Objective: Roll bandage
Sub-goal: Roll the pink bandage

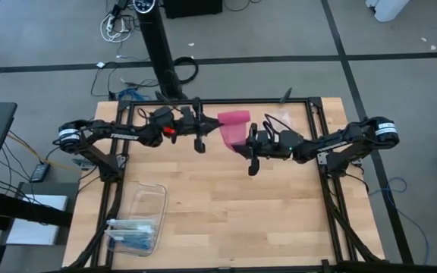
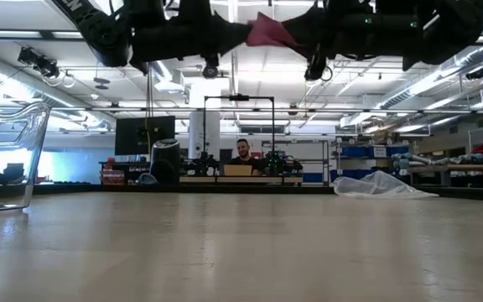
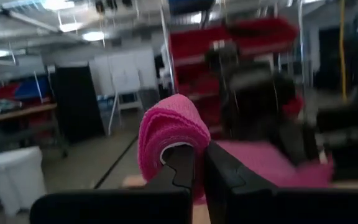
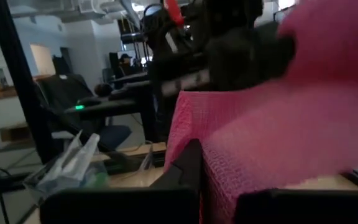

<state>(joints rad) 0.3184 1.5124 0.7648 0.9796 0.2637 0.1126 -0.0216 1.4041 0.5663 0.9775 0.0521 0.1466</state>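
Overhead, both jaws clamp the pink bandage in midair above the counter; the left wrist view alone shows its rolled end.

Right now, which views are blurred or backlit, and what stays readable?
Left wrist view: the bandage roll is fairly sharp, the other arm behind it smeared. Right wrist view: the pink fabric near the lens is soft. Low view: both arms are dark silhouettes against ceiling lights. High view: evenly lit.

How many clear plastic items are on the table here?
2. A clear box with blue contents sits near the table's front left corner; a clear plastic bag lies at the back, beside the right arm. Others could be hidden under the arms.
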